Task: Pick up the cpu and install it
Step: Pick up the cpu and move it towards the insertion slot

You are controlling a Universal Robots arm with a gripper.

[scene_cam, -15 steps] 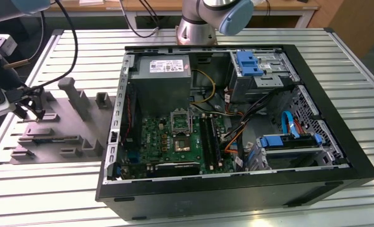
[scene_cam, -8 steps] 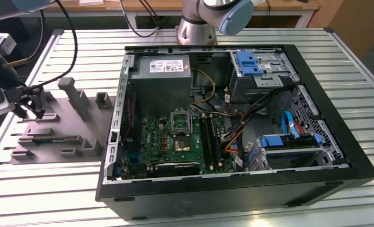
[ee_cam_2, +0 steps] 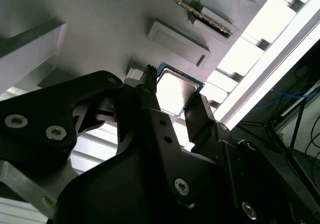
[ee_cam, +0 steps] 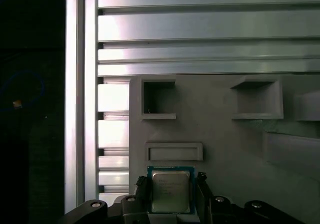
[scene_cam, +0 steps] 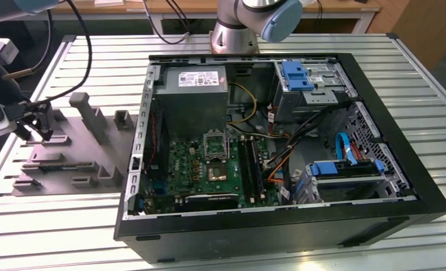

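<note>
The black claw point(ee_cam_2: 172, 102) was closest to the camera in both wrist views, and the chip point(ee_cam: 170, 190) sat right in the middle of it. I could not tell if the claw was squeezing the chip or only sitting around it. The chip was a small flat square with a shiny grey top and a green edge. It was over the grey plate point(ee_cam: 225, 134), near the plate's edge and just beside a low bar point(ee_cam: 174, 152) that stuck up from it. I could not tell if it lay on the plate or was lifted a tiny bit. In the exterior view the claw was at the far left of the frame, low over the plate's upper left corner. The big black computer box point(scene_cam: 283, 228) lay open in the middle of the frame on the metal table point(scene_cam: 283, 45), well apart from the claw. The green board point(scene_cam: 200, 169) lay in the lower middle of the box. The square socket point(scene_cam: 217, 169) on it looked like it had no chip in it yet, though it was small to see. So I think the job was only at its start. The claw was at the chip, but the chip was not over at the box and not put in.
</note>
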